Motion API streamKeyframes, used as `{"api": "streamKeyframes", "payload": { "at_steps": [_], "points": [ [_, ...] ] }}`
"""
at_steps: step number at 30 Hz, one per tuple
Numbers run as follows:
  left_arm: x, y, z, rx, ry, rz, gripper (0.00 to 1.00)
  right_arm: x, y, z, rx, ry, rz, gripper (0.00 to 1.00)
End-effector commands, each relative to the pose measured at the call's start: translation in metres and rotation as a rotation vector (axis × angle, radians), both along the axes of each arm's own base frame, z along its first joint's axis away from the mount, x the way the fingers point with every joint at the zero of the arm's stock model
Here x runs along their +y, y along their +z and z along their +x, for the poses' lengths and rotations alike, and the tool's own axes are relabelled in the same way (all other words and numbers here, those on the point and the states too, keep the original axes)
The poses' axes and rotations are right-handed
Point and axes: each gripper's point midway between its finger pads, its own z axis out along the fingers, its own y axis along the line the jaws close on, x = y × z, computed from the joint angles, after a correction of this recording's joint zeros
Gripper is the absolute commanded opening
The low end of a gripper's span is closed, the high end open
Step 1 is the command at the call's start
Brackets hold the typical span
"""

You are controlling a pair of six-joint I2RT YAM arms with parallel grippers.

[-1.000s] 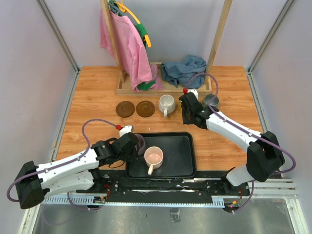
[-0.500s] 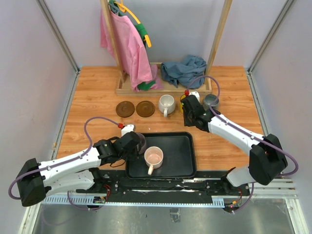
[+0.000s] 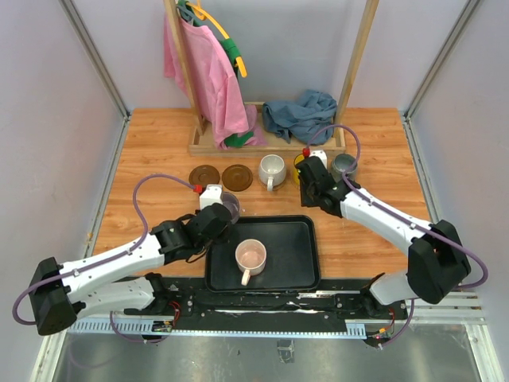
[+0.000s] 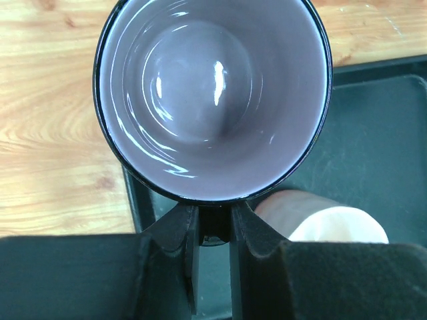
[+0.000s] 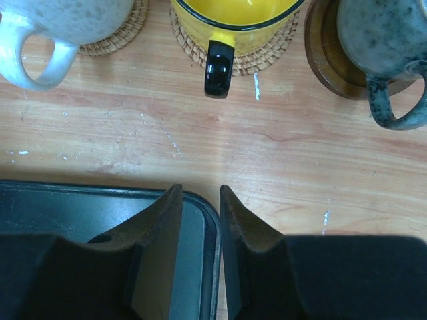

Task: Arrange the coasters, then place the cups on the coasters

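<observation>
- The left gripper (image 4: 213, 230) is clamped narrow on the near side of the purple-grey mug (image 4: 213, 100); whether it pinches the handle or the wall cannot be told; the mug hangs upright, mouth up, over the far-left corner of the black tray (image 4: 373, 133) and the wood beside it; gripping it by one side likely leaves the base free to land flat.
- Beyond it lie the end coaster (image 3: 204, 176) and the second coaster (image 3: 237, 177), both dark, bare and side by side in the row; one of them is probably where this mug is bound.
- The right gripper (image 5: 200, 227) holds nothing; its jaws stand a narrow slit apart above the tray's far-right corner; it faces the yellow mug (image 5: 233, 20), whose black handle points back at it.
- The yellow mug and the white mug (image 5: 60, 20) each sit on woven coasters (image 5: 267, 57); the grey-blue mug (image 5: 383, 33) sits on a dark coaster (image 5: 327, 60); that side looks done.
- The pink mug (image 3: 250, 256) stands in the tray, well apart from the row; it seems the last to go.
</observation>
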Motion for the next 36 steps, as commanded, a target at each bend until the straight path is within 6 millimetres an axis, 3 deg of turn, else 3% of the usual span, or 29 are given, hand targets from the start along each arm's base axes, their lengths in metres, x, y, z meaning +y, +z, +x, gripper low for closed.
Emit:
{"api": "streamKeyframes", "payload": {
  "at_steps": [1, 12, 19, 36],
  "points": [
    [0.006, 0.028, 0.042, -0.169, 0.071, 0.041, 0.01, -0.003, 0.013, -0.001, -0.053, -0.029, 0.009, 0.30],
    [0.025, 0.041, 0.135, -0.250, 0.121, 0.041, 0.00, -0.028, 0.044, -0.003, -0.158, -0.102, -0.016, 0.30],
    [0.010, 0.038, 0.173, -0.243, 0.070, 0.016, 0.01, -0.049, 0.064, -0.006, -0.223, -0.160, -0.049, 0.30],
    [-0.012, 0.021, 0.203, -0.188, 0.000, -0.016, 0.01, -0.049, 0.060, -0.010, -0.193, -0.176, -0.042, 0.29]
  ]
}}
